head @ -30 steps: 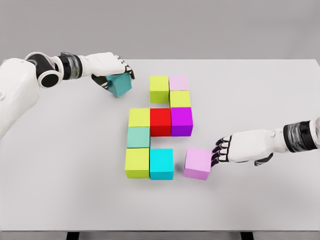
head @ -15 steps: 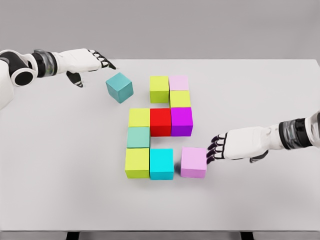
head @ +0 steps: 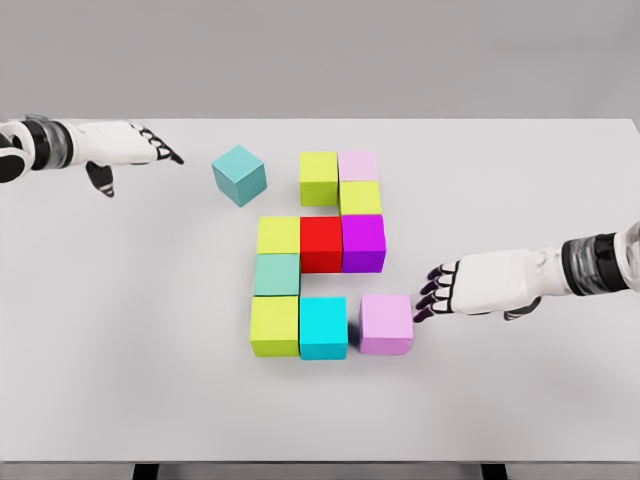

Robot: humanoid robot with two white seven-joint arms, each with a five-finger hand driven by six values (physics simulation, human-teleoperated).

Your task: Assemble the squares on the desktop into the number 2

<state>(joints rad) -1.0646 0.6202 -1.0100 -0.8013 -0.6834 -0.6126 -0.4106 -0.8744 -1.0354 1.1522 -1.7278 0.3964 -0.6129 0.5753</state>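
Note:
Coloured cubes form a figure mid-table: lime (head: 318, 178) and pale pink (head: 358, 165) on top, lime (head: 360, 197) below, then yellow (head: 278, 235), red (head: 321, 244) and purple (head: 363, 242) in a row, mint (head: 276, 274), then lime (head: 275, 326), cyan (head: 323, 327) and lilac (head: 386, 324) at the bottom. A teal cube (head: 239, 174) sits apart at the upper left, turned askew. My left hand (head: 150, 146) is open, well left of the teal cube. With fingers spread, my right hand (head: 437, 291) hovers open just right of the lilac cube.
The white table (head: 120, 350) stretches wide around the cubes, with its front edge at the bottom of the view and its back edge behind the top cubes.
My left hand let go of the teal cube and drew back to the left. My right hand pushed the lilac cube left, closer to the cyan one, squaring it up.

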